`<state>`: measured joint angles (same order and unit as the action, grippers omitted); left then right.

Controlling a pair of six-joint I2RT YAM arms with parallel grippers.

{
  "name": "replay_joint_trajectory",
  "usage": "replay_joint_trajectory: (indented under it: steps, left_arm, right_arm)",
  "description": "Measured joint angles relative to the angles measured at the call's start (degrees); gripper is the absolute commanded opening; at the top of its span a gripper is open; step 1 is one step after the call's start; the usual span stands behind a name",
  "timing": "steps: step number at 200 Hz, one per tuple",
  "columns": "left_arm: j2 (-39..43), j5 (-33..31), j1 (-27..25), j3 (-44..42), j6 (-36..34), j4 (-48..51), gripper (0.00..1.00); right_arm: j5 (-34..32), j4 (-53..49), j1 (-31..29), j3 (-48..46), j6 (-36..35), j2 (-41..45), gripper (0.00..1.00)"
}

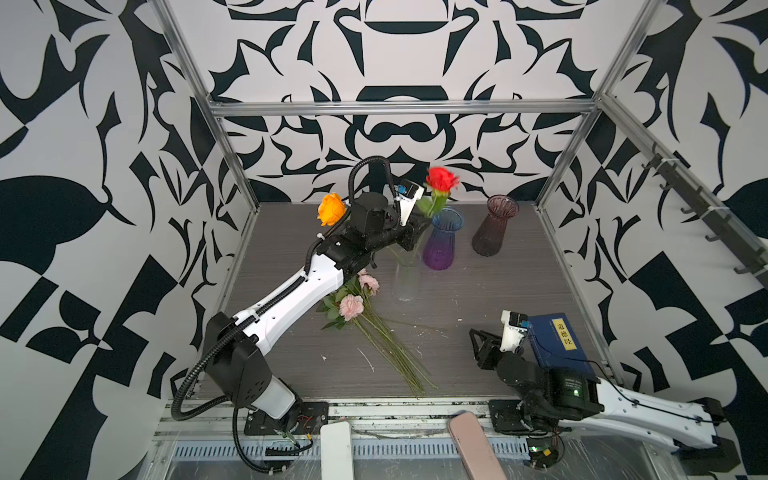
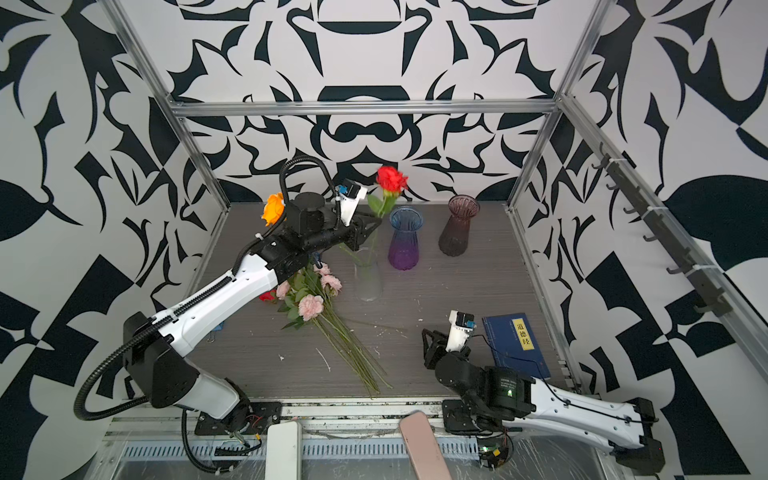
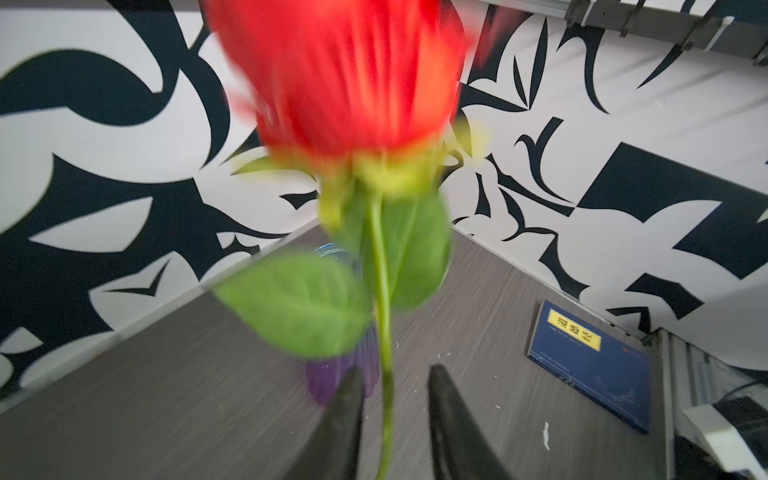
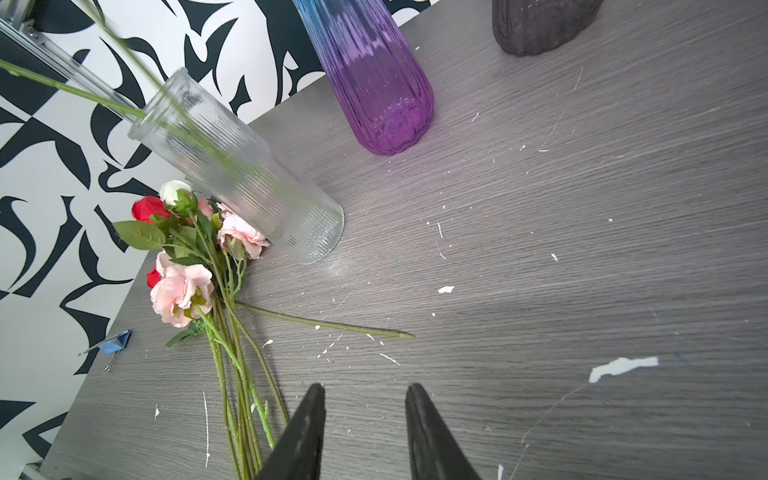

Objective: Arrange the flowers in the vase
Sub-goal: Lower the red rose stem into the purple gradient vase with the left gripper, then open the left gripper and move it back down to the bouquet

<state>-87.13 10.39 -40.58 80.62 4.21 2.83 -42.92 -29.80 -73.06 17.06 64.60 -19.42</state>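
A clear ribbed glass vase [image 1: 405, 278] [image 2: 368, 278] [image 4: 241, 166] stands mid-table with two green stems in it. One stem carries a red rose [image 1: 441, 179] [image 2: 391, 178] [image 3: 345, 75], the other an orange rose [image 1: 331, 208] [image 2: 274, 208]. My left gripper [image 1: 419, 232] [image 3: 397, 370] is open above the vase's mouth; the red rose's stem runs between its fingers, nearer one of them, not pinched. Several loose flowers [image 1: 353, 305] [image 2: 309, 305] [image 4: 183, 286], pink, red and white, lie left of the vase. My right gripper [image 1: 478, 336] [image 4: 366, 386] hangs open and empty at the front right.
A blue-to-purple vase [image 1: 442, 241] [image 4: 374, 83] and a dark smoky vase [image 1: 494, 228] [image 2: 457, 228] stand behind and right of the clear one. A blue book [image 1: 559, 345] [image 3: 590, 361] lies by the right arm. A blue binder clip [image 4: 116, 340] sits near the left edge.
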Motion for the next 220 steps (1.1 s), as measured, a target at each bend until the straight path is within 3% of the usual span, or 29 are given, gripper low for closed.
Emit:
replay_joint_trajectory:
  steps: [16, 65, 109, 163, 220]
  left_arm:
    - [1.88, -0.55, 0.00, -1.92, 0.79, -0.04, 0.62]
    - [8.79, -1.05, 0.00, -2.97, 3.04, -0.13, 0.64]
    - [19.61, 4.98, -0.15, -6.91, 7.50, -1.81, 0.75]
    - [40.00, 12.48, -0.63, -27.39, 11.54, -3.37, 0.74]
    - [59.67, 11.28, -0.68, -49.59, 20.24, -3.04, 0.72]
  right_arm:
    - [0.00, -0.02, 0.00, 0.00, 0.02, 0.00, 0.36]
    - [0.00, -0.02, 0.00, 0.00, 0.24, -0.02, 0.36]
    - [0.02, -0.09, 0.00, 0.00, 0.48, -0.87, 0.37]
    - [0.02, 0.00, 0.00, 0.00, 0.87, -3.19, 0.38]
    - [0.57, 1.42, 0.44, 0.13, 0.96, -8.96, 0.38]
